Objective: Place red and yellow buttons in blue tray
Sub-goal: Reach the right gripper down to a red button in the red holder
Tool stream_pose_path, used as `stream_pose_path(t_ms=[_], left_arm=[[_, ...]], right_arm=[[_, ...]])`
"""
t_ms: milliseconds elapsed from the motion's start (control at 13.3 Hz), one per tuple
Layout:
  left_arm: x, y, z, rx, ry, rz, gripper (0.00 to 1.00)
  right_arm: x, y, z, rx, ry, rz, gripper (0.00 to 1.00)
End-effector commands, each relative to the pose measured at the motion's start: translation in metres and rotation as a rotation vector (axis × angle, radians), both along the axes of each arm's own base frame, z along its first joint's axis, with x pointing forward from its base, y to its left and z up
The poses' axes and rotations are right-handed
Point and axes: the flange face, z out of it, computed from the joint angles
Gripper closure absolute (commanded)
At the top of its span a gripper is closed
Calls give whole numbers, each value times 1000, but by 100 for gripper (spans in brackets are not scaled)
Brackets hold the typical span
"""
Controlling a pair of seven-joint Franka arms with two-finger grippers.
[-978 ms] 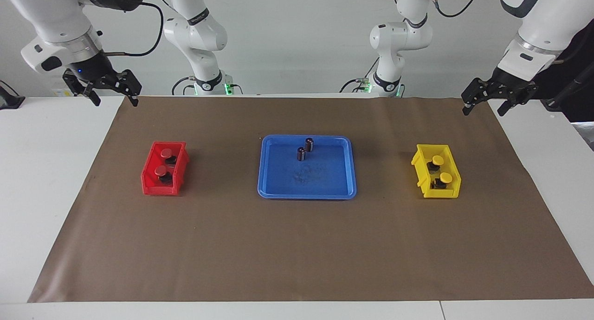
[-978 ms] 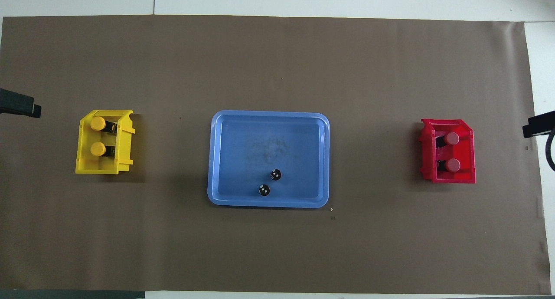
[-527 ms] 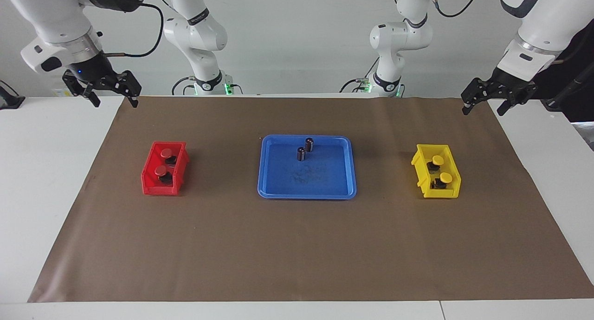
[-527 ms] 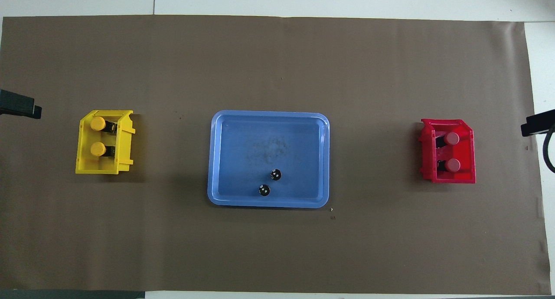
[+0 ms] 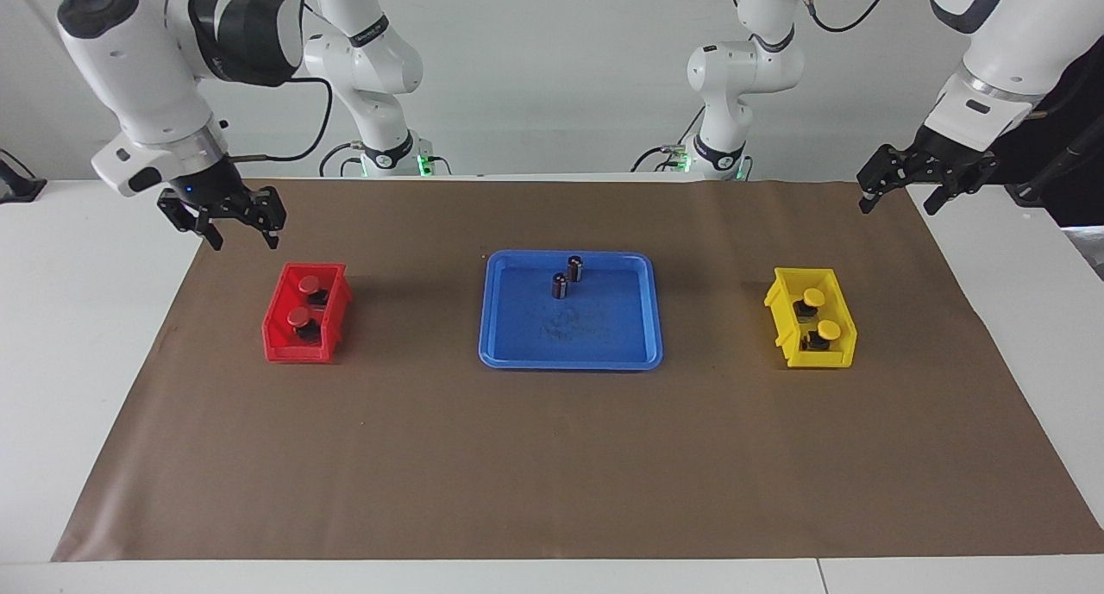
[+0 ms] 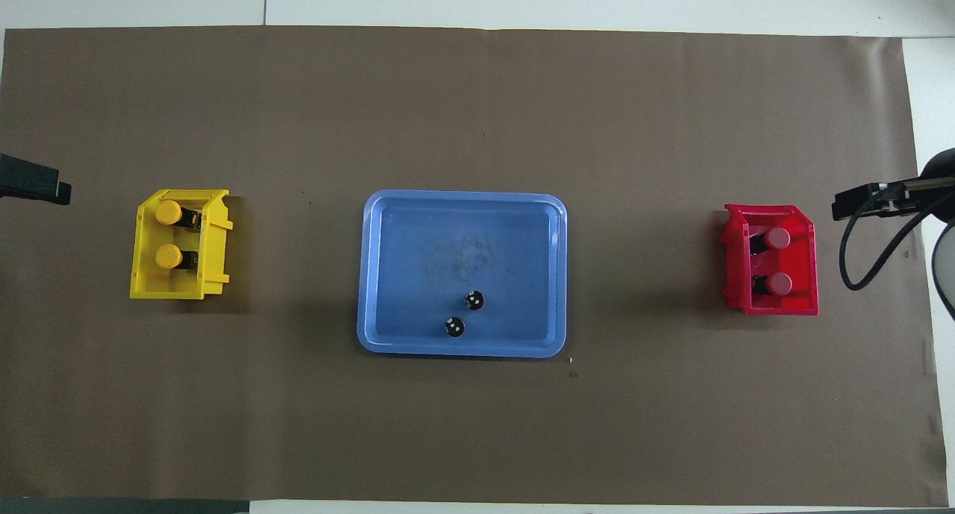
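2 red and 2 yellow mushroom-cap push-buttons sit in the deep red plastic bin and deep yellow plastic bin, flanking the shallow blue plastic tray. Right gripper, apparently parted and empty, hangs beside the red bin toward the right arm's end; left gripper, spread and empty, waits.

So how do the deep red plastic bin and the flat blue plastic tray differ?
The red bin is deep and narrow; the blue tray is shallow and wider. The bin holds two red mushroom-cap buttons; the tray holds two dark capless cylinders standing upright. The bin sits toward the right arm's end of the brown mat; the tray sits in the middle. Both are plastic and rest on the mat.
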Motion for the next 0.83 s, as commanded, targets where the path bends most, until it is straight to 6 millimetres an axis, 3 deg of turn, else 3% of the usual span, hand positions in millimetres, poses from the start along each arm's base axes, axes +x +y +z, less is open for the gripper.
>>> stream_pose_path(t_ms=[0,301,527,752], left_arm=[[-10,7,-6,16,-14,-5,0],[-15,9,-17,15,-46,-3,0],[-15,19,-27,16,-41,6,0],[-12,24,-53,17,-44,-27,0]], right_arm=[[14,-12,-64,34,-7,-33,21],[3,-5,-114,33,-19,-22,23],[0,-4,-126,32,-39,-25,27],[-9,-8,-145,29,-42,-32,28]])
